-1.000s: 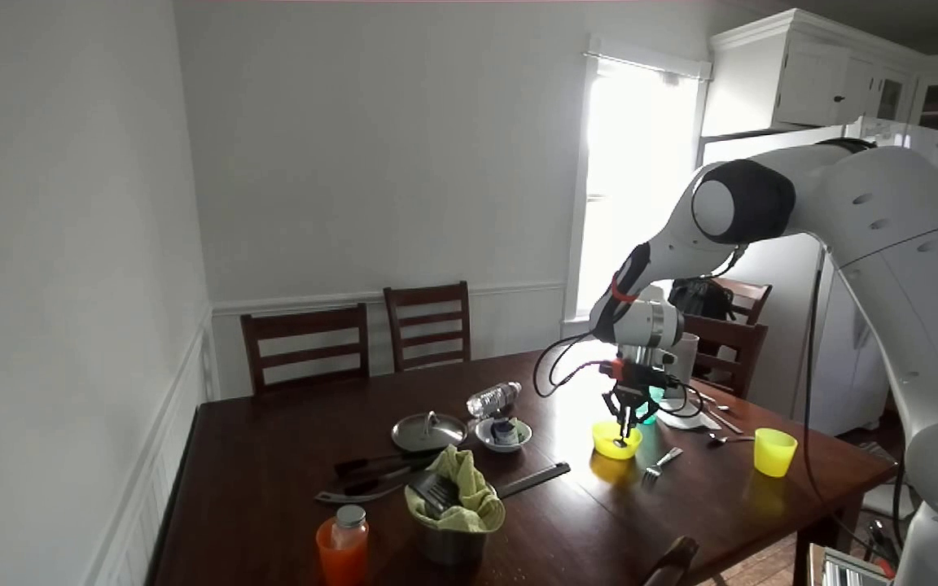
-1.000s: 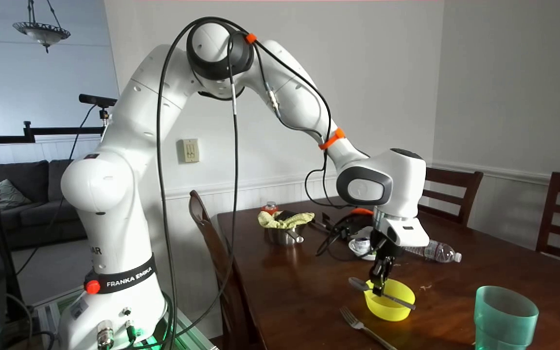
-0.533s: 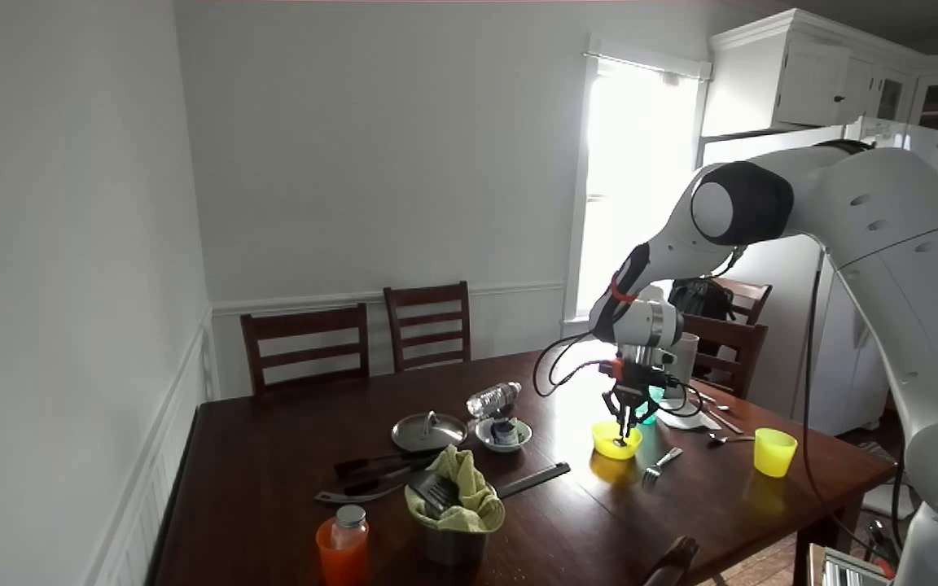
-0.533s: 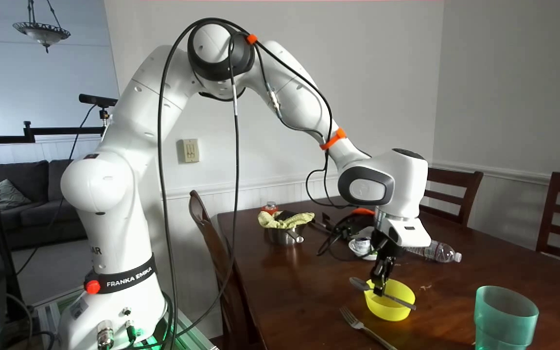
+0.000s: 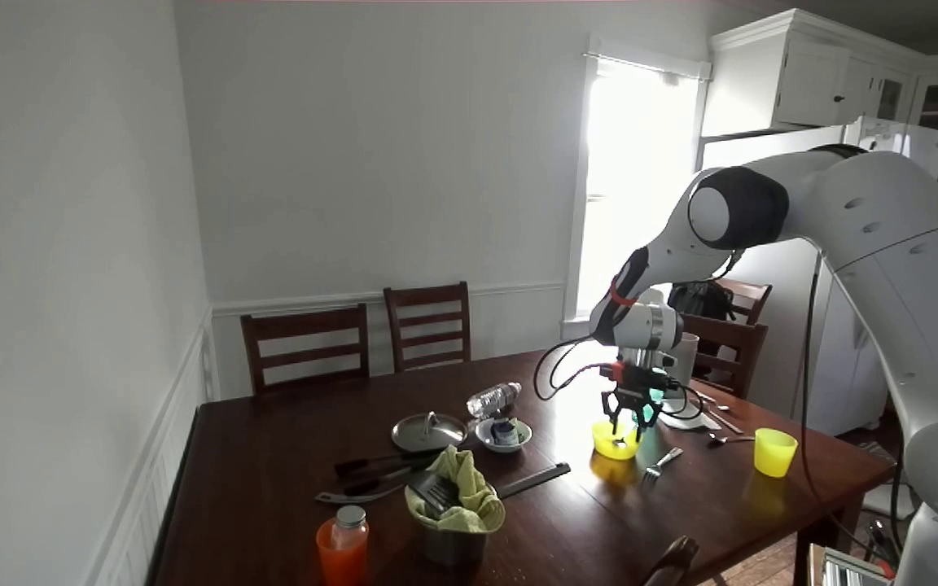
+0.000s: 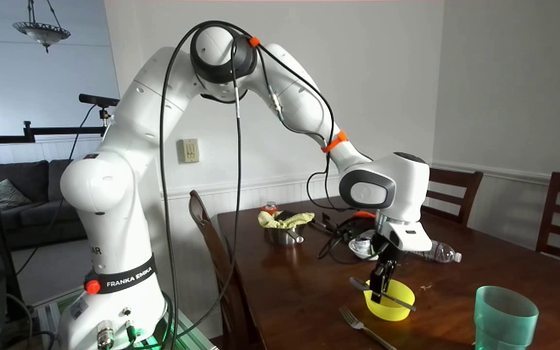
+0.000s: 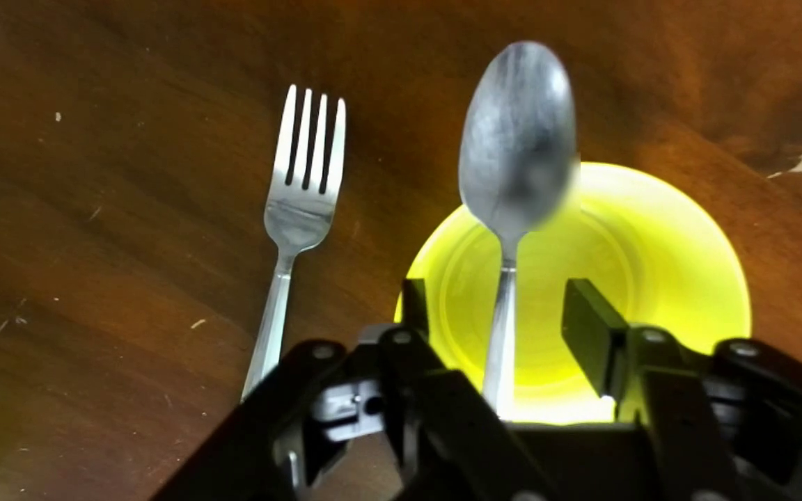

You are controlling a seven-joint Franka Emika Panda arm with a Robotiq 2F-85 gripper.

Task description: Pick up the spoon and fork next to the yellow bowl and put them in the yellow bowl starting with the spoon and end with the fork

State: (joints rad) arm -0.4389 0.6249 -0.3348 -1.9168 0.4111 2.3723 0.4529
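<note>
**Silver metal spoon [image 7: 518,139] lies across small, round, bright yellow bowl [image 7: 686,278], black two-fingered gripper [image 7: 498,309] loose about its handle**

The spoon spans the bowl's mouth: its oval head juts out past the rim, and in an exterior view its handle runs over the hollow to the opposite edge. The gripper is at the bowl, its fingers [image 7: 589,320] well parted, the gap clearly wider than the handle. That handle passes between them with yellow showing on both sides, so the tool grips nothing. How far the fingertips reach below the bowl's rim cannot be told.

The silver four-tined metal fork [image 7: 300,219] lies flat on the dark brown wooden table [image 6: 309,301], near the bowl but apart from it, to its left in the wrist view.

In an exterior view, a translucent green tumbler [image 6: 506,316] stands upright to the bowl's right. In an exterior view, a yellow cup [image 5: 775,452] stands well to the bowl's right, beyond the fork; to the bowl's left are a white dish [image 5: 501,448] holding small items, a clear plastic bottle [image 5: 493,400] on its side and a round metal lid [image 5: 416,435].
</note>
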